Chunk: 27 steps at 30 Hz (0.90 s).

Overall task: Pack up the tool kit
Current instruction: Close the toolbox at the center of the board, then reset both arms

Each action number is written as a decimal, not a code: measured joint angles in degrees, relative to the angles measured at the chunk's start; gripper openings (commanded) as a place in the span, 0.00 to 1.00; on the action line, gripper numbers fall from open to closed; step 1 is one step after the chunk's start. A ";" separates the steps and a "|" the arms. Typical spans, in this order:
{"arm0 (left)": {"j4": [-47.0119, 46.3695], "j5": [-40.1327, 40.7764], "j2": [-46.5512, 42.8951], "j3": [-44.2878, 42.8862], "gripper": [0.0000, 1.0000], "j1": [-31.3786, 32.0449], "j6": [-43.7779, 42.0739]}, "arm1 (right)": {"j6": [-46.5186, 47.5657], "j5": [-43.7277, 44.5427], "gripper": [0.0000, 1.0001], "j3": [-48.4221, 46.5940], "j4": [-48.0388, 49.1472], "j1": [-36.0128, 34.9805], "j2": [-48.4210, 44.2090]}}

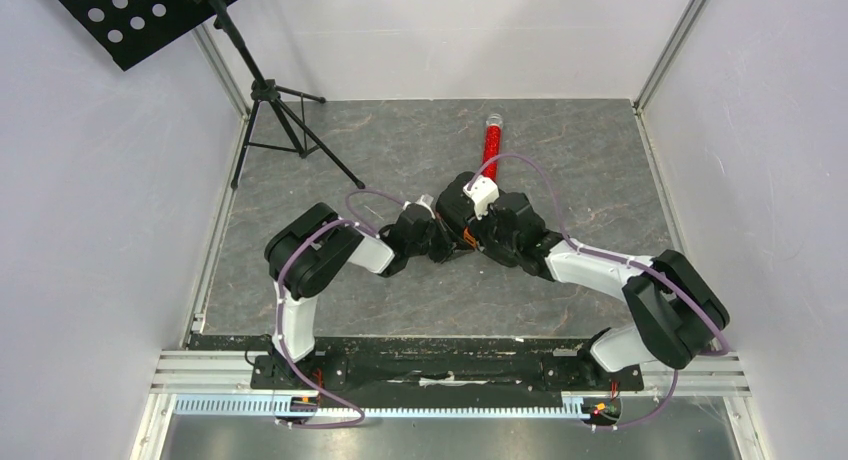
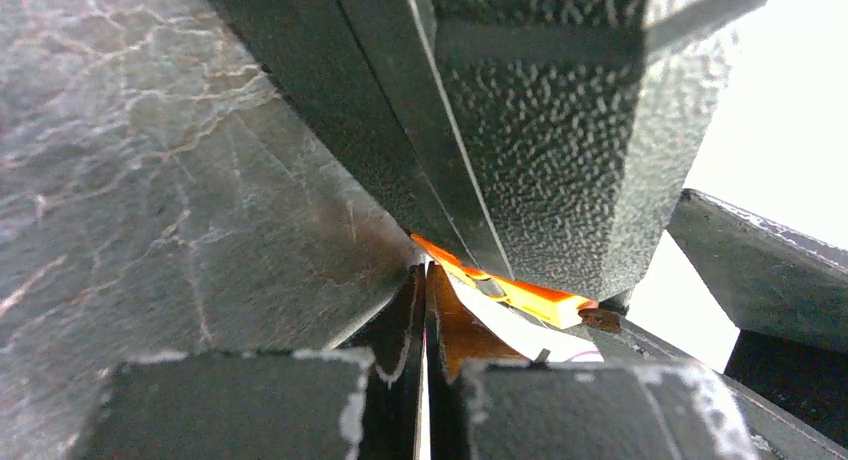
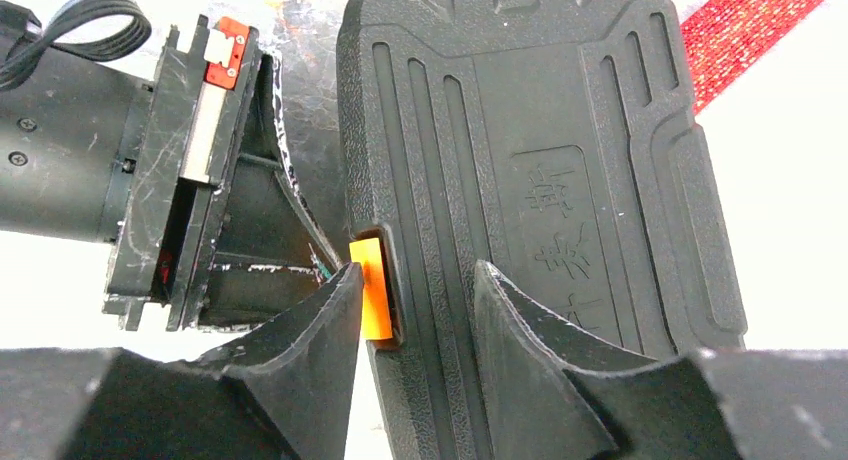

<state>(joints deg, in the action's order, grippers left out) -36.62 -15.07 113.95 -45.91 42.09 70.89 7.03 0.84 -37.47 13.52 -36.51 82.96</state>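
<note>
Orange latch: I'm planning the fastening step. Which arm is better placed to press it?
Probably the right. The right gripper stands open astride the orange latch on the tool kit case edge; the left gripper is shut, its tips only beside it.

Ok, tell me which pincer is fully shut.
The left pincer: its fingers meet beside the orange latch of the case. The right pincer stands open over that latch edge.

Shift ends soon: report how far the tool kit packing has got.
Done: the case looks shut. In hand: the right fingers straddle the orange latch, and the shut left fingers sit beside it. Left: fastening the latch; I cannot tell whether it has caught.
</note>
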 measured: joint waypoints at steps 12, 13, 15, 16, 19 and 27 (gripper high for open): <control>26.08 13.57 -25.68 1.68 0.51 -0.59 -12.79 | -2.62 0.42 0.76 -2.01 -13.49 0.98 -15.65; 30.32 16.24 -30.25 0.79 0.56 -0.61 -15.28 | -2.86 2.84 0.80 -2.01 -14.25 1.46 -18.82; 36.15 20.44 -37.59 -0.46 0.68 -0.76 -19.17 | -3.56 7.37 0.86 -1.86 -14.88 1.95 -24.61; 39.26 22.91 -41.77 -1.03 0.71 -0.76 -21.33 | -3.76 10.16 0.89 -1.44 -14.86 2.12 -27.65; 47.01 29.70 -53.29 -2.38 0.80 -0.83 -26.91 | -4.50 18.78 0.98 1.46 -14.88 2.14 -37.92; 62.10 46.23 -77.66 -3.30 0.90 -0.87 -39.82 | -4.48 38.51 0.98 12.44 -17.49 2.25 -59.54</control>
<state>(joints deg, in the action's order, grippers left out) 25.47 31.16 36.29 -49.21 41.21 31.07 2.55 39.35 -25.04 -3.97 -34.26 23.42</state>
